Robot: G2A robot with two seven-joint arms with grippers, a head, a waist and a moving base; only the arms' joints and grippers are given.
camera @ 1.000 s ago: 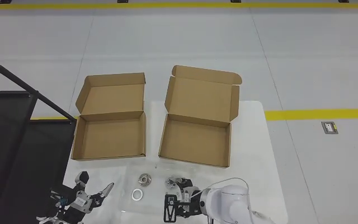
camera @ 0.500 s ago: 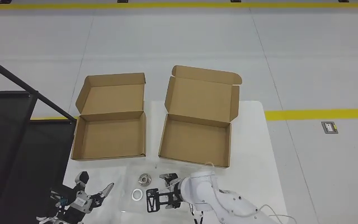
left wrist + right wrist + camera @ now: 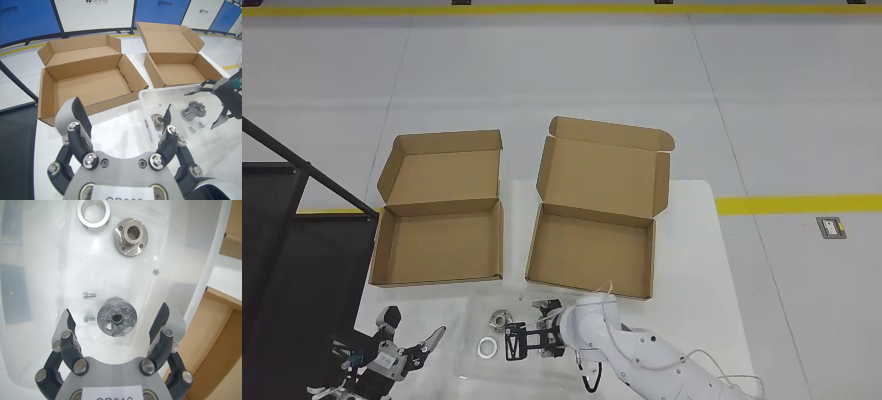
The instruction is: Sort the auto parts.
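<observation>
Clear tray [image 3: 37, 275] on bench [image 3: 692, 300] w/ the parts inside: slotted hub [image 3: 116, 319] approx mid-tray, two small bolts [image 3: 89, 295] just beside it, flange [image 3: 131, 237] & plain ring [image 3: 93, 214] side by side toward the tray end nearer the left arm. Right jaws wide open over tray, either side of hub, not touching it, holding nothing. Left jaws also wide open, nothing in them, just outside that tray end. Two open cardboard boxes [image 3: 437, 245] behind tray.

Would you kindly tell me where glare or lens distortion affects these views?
Right wrist view: glare streaks the clear tray near the flanged hub. Left wrist view: wide-angle distortion tilts the background panels outward. Top view: even, flat light across the table.
</observation>
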